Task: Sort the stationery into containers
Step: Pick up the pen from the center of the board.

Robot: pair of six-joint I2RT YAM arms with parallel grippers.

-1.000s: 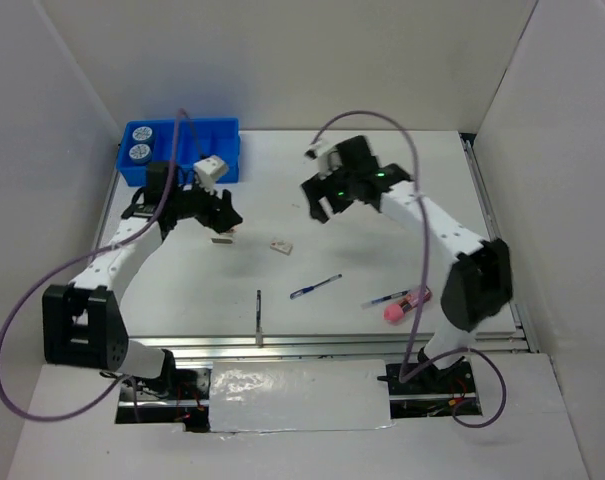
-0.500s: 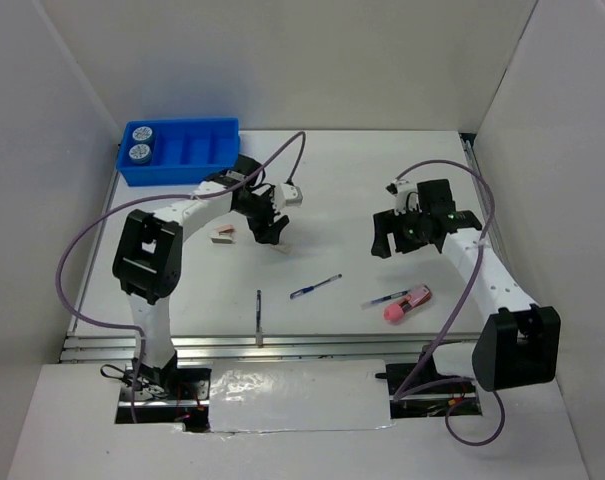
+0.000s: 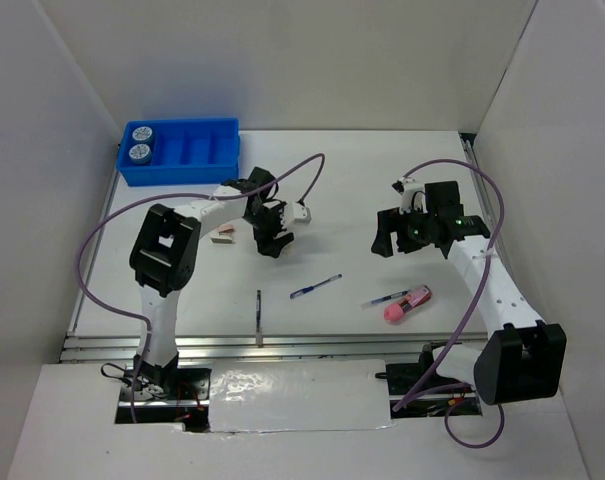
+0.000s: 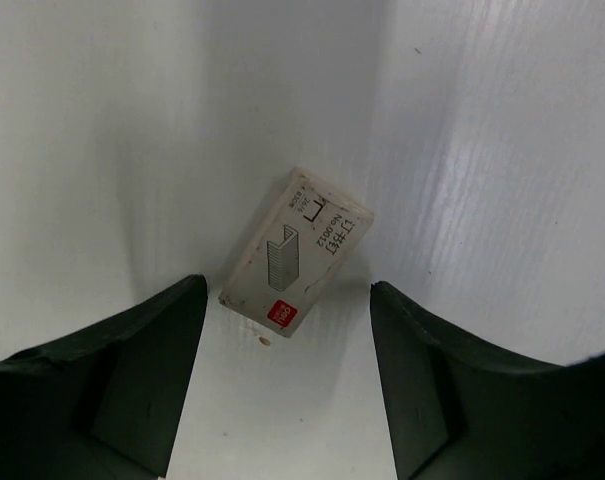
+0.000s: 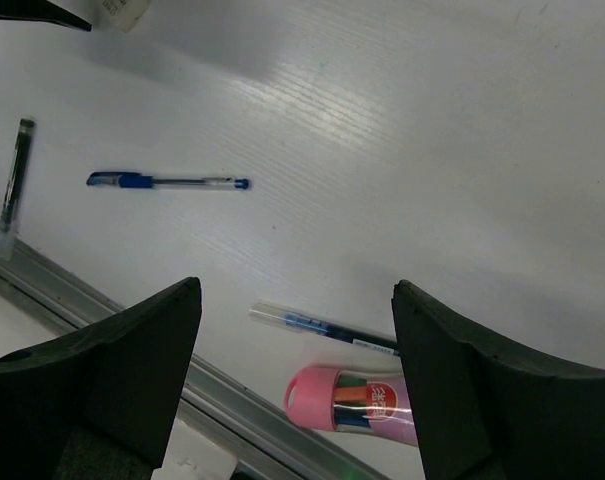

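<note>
Stationery lies loose on the white table [image 3: 362,180]; the blue tray [image 3: 197,176] sits at its far left corner, two tape rolls [image 3: 140,132] in its left end compartment. Both pairs of jaws stand wide open, gripping nothing — the right jaws raised, the left jaws low at mid-table. Below the right jaws lie a pink tube [image 5: 357,400], two blue pens [image 5: 167,181] and a dark pen [image 5: 12,185]. Between the left jaws a small white staple box [image 4: 297,250] lies flat — just clear of both fingers.
</note>
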